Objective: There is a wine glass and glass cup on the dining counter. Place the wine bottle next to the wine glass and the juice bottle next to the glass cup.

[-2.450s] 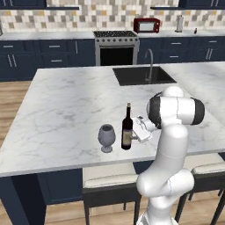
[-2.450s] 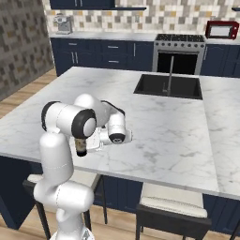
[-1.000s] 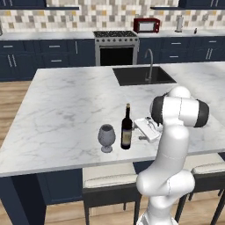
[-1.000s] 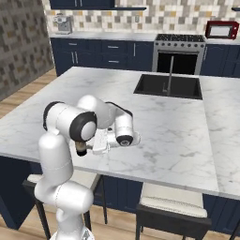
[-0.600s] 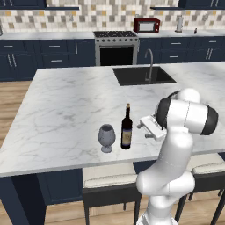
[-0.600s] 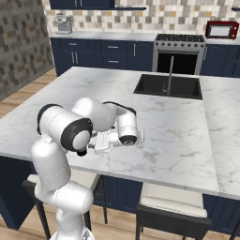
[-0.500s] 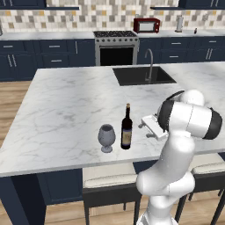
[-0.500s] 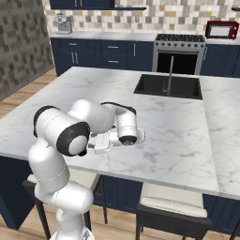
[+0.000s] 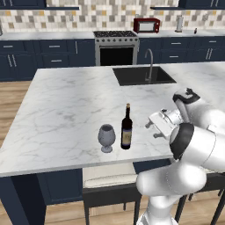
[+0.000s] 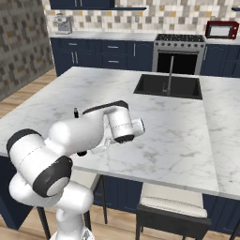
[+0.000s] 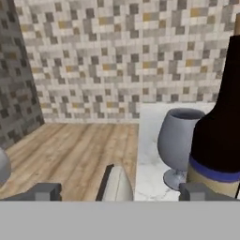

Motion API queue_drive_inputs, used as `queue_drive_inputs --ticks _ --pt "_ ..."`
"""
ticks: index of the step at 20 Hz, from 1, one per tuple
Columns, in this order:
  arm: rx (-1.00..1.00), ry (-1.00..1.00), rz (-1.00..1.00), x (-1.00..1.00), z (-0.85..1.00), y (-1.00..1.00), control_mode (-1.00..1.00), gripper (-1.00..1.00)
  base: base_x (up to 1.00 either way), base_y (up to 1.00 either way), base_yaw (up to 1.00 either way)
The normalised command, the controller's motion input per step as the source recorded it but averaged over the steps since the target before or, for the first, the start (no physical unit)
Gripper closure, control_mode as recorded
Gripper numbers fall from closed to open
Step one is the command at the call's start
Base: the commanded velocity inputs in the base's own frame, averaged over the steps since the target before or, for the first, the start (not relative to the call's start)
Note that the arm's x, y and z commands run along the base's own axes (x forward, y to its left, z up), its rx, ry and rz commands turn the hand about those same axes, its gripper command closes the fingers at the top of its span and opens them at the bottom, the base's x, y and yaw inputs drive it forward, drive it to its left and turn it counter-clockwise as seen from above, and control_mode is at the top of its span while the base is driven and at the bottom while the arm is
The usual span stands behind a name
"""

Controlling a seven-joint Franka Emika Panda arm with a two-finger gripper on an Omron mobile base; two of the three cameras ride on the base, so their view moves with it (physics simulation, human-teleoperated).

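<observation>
Presently no lettering is legible on the wine bottle [image 9: 126, 129]; its tan paper label is reading as a plain band, edged above by a blue stripe in the hand view. Its glass is dark, nearly black, with a long thin neck, and it is standing upright on the dining counter [image 9: 66, 105], a white marble top with grey veins over navy cabinets. Just beside it, on its left in the left base view, the wine glass [image 9: 106, 137] is standing: a short grey translucent goblet with rounded bowl, short stem and round foot. Both are sitting near the counter's front edge, apart from each other by a narrow gap. A black sink [image 9: 143, 75] with a curved tap [image 9: 149, 63] is lying well behind them.

I am holding my gripper [image 9: 151, 128] roughly level above the counter, to the right of the bottle and apart from it, my jaws spread wide and grasping nothing. My white arm is bending sharply at the elbow.
</observation>
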Motion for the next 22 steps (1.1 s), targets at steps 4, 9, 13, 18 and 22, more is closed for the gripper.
queue_drive_inputs --ticks 4,9,13,18,22 --pt "-0.21 0.00 -0.17 -0.46 0.34 -0.05 -1.00 -1.00 0.00 0.00 0.00" --pt "-0.24 0.00 -0.37 -0.38 0.24 -0.02 -1.00 -1.00 0.00 0.00 0.00" --pt "-0.24 0.08 -0.71 -0.13 0.08 0.00 -1.00 -1.00 0.00 0.00 0.00" --pt "-0.14 0.35 -0.74 -0.03 0.04 0.00 -1.00 -1.00 0.00 0.00 0.00" --pt "-0.01 0.31 -0.58 -0.20 0.09 0.00 -1.00 -1.00 0.00 0.00 0.00"
